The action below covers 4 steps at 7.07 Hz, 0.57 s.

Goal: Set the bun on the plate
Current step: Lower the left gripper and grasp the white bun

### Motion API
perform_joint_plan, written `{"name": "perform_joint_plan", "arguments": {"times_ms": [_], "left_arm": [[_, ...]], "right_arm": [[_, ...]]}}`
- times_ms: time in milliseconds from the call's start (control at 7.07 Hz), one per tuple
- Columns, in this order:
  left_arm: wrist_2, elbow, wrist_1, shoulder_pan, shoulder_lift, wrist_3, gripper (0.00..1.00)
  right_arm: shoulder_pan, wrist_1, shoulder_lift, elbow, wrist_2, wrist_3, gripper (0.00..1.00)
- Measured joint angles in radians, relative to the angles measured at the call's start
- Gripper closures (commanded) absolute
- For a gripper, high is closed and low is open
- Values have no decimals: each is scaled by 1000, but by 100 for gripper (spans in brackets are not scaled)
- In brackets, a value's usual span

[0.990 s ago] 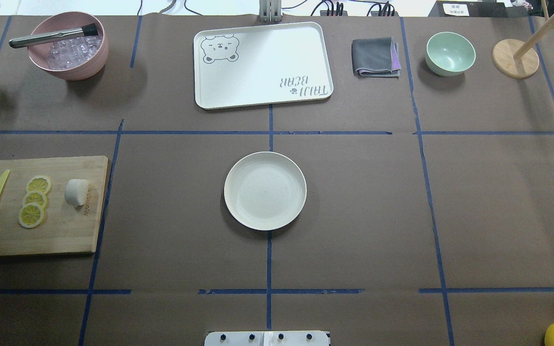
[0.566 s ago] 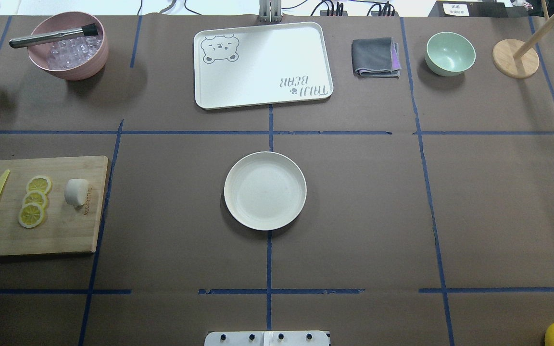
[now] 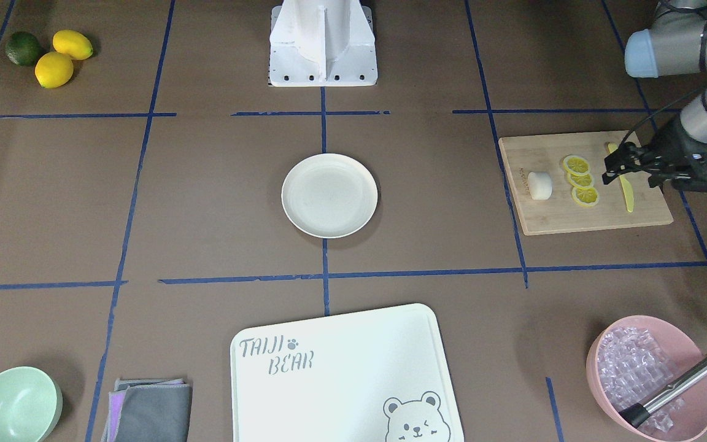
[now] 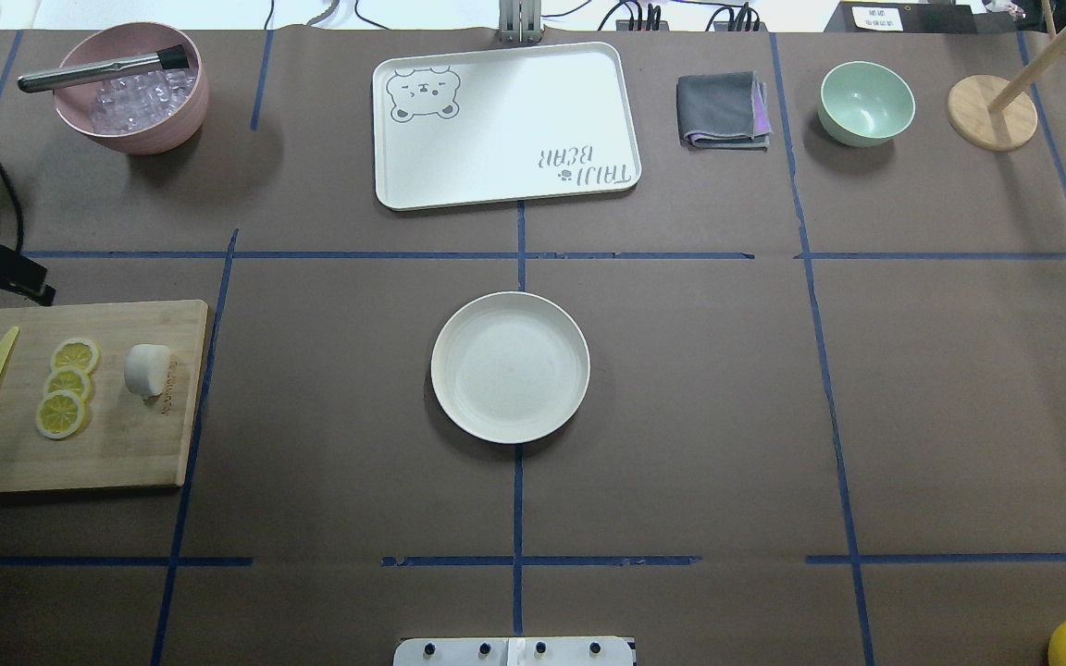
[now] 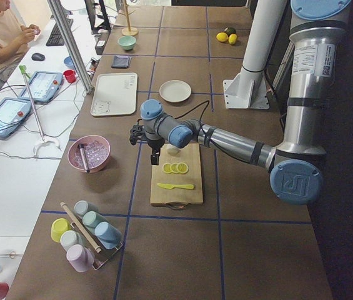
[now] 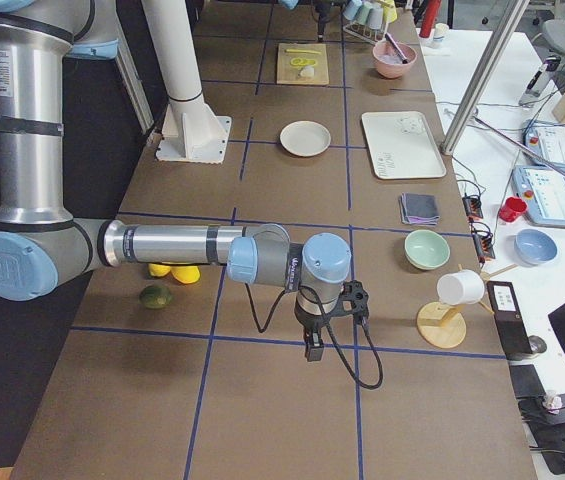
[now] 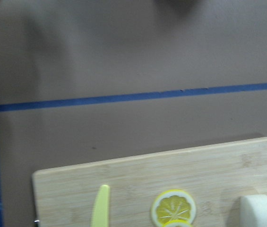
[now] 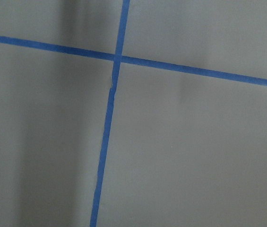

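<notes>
Front, left claw: the left claw hovers over the cutting board, jaws apart, nothing between them.
Front, bun: the bun lies on that board, beyond the lemon slices from the claw's tips.
Overhead, plate: the plate sits well apart from the claw, past the bun.
Right side, right claw: the right claw hangs near the table; its jaws stand open.

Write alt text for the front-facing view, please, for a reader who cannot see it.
The open left gripper hovers at a cutting board on the right, which holds a bun, lemon slices and a knife. The plate sits empty mid-table.
</notes>
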<state>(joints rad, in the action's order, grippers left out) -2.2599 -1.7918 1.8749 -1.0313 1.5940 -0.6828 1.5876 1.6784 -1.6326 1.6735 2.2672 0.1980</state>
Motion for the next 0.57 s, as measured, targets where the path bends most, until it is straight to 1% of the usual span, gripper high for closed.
{"name": "perform_joint_plan", "arguments": {"times_ms": [141, 424, 566], "left_arm": [[38, 1, 62, 73, -1, -102, 0], [95, 1, 111, 169, 7, -216, 0], [122, 2, 115, 203, 11, -239, 10]], "right_arm": [[0, 0, 0, 0, 0, 0, 0], [0, 0, 1, 0, 0, 0, 0], [0, 0, 1, 0, 0, 0, 0]]}}
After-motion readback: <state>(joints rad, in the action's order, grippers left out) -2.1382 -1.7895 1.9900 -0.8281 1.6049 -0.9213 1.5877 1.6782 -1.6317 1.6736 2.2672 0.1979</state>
